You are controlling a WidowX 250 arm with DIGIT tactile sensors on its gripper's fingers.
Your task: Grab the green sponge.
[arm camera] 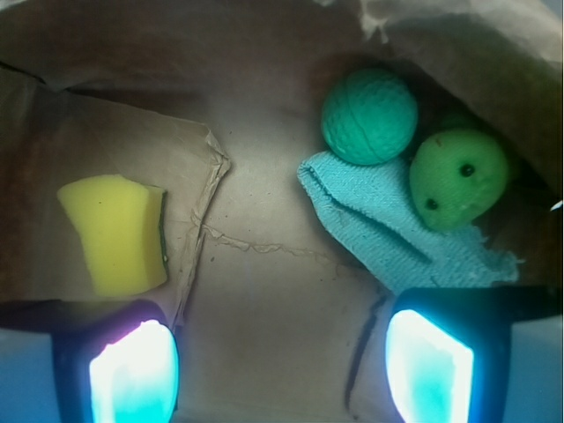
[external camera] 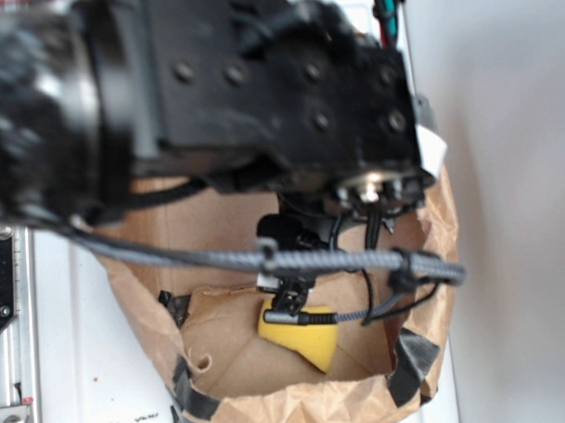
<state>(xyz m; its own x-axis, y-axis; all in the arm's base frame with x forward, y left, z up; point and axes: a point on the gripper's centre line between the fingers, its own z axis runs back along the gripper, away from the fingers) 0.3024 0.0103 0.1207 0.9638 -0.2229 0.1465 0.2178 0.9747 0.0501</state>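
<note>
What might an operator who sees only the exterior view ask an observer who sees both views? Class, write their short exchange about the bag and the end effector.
Operator: I see only a yellow sponge in the paper bag. Is anything else inside?
Observer: Yes. The wrist view shows a dark green textured ball, a light green plush toy with dark eyes and a blue cloth, grouped apart from the sponge.
Operator: Is the end effector open?
Observer: Yes. Its fingers stand wide apart with only bare bag floor between them.
Operator: Is it lined up on the sponge?
Observer: No. The sponge lies ahead of one finger, not centred between the two.
</note>
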